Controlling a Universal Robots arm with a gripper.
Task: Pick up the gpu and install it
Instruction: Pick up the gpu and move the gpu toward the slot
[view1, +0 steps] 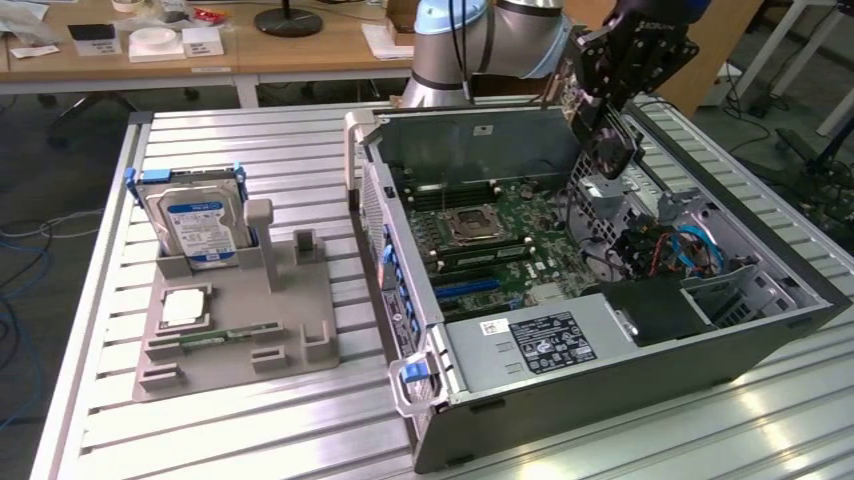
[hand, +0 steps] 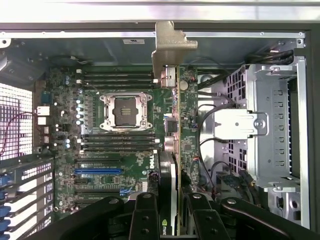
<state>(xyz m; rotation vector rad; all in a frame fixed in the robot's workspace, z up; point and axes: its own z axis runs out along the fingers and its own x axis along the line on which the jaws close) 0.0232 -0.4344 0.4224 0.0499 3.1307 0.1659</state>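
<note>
One arm (view1: 461, 45) reaches in from the far side of the slatted table (view1: 267, 150) in the exterior view, and its claw (view1: 597, 105) hangs above the open computer case (view1: 667, 360), toward the exterior view's right. The claw is closed partway and pinches the gpu (view1: 610, 150), which hangs on edge in the air over the motherboard (view1: 501, 240). On the exterior view's left a grey holder (view1: 227, 375) sits on the table. It carries an upright blue-labelled hard drive (view1: 198, 225), a square processor chip (view1: 183, 305) and a narrow memory stick (view1: 214, 340).

From the wrist view, the gpu (hand: 178, 140) shows edge-on as a thin green strip running away from the claw (hand: 176, 215). Its silvery bracket (hand: 170, 45) is at the far end, near the case wall (hand: 100, 50). Black fingers (hand: 145, 215) grip the card from both sides. Beneath lies the motherboard (hand: 100, 150), with its empty processor socket (hand: 125, 111) and a blue slot (hand: 98, 171) on one side of the card, and a metal drive cage (hand: 275, 125) on the other.
</note>
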